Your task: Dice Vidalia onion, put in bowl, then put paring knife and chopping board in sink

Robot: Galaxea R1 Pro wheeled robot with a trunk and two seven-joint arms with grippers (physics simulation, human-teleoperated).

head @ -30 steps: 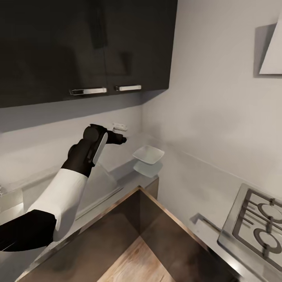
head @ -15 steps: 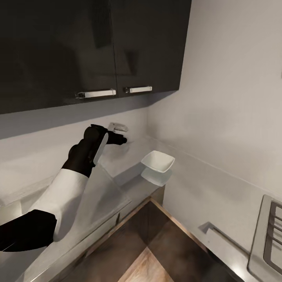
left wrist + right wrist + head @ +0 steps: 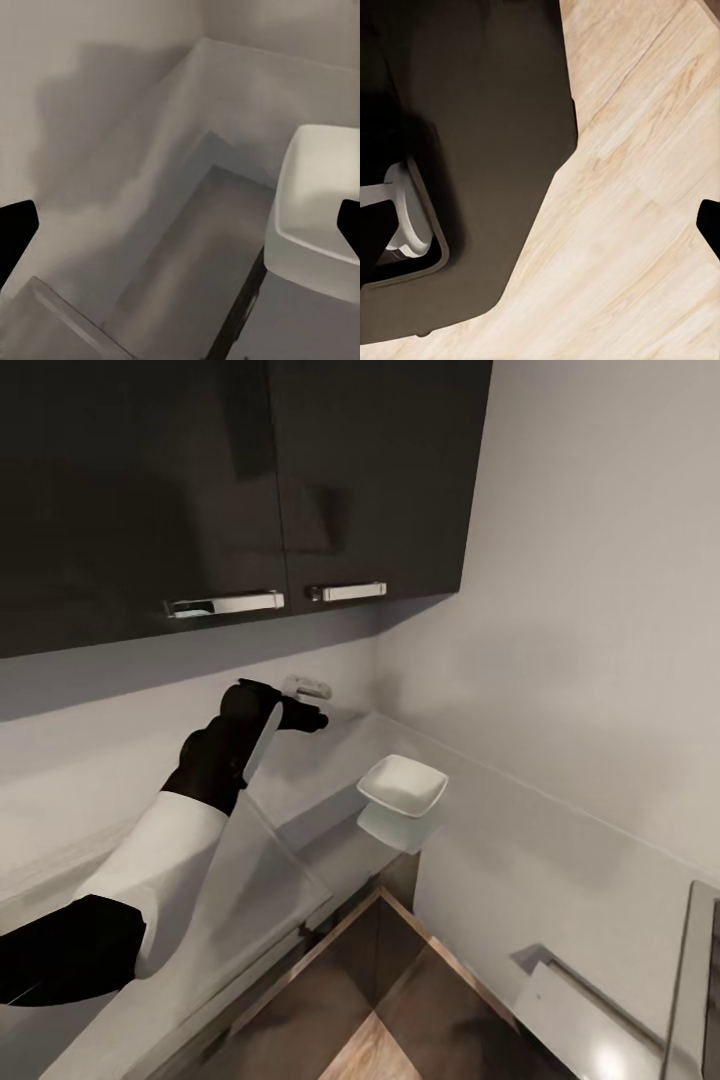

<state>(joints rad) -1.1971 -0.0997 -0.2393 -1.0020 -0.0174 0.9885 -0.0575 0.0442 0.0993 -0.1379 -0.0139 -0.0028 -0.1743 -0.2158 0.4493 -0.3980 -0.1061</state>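
The white square bowl (image 3: 403,785) (image 3: 322,202) stands on the grey countertop (image 3: 300,780) (image 3: 172,247) near the room's corner, close to the counter's front edge. My left arm reaches out over the countertop. Its gripper (image 3: 312,718) (image 3: 180,225) hangs open and empty above the worktop, to the left of the bowl and a little behind it. My right gripper (image 3: 540,232) points down at the wooden floor (image 3: 630,187), open, with nothing between its fingers. The onion, the chopping board, the paring knife and the sink are out of view.
Dark wall cabinets (image 3: 230,480) with metal handles hang over the countertop. A small white fitting (image 3: 308,685) sits on the wall behind my left gripper. A second counter runs along the right wall, with the stove's edge (image 3: 705,980) at the far right. My dark base (image 3: 472,150) shows above the floor.
The head camera has turned, so the stove has slid off to the picture's right edge and the bowl sits slightly farther right and lower. My left arm keeps about the same pose.
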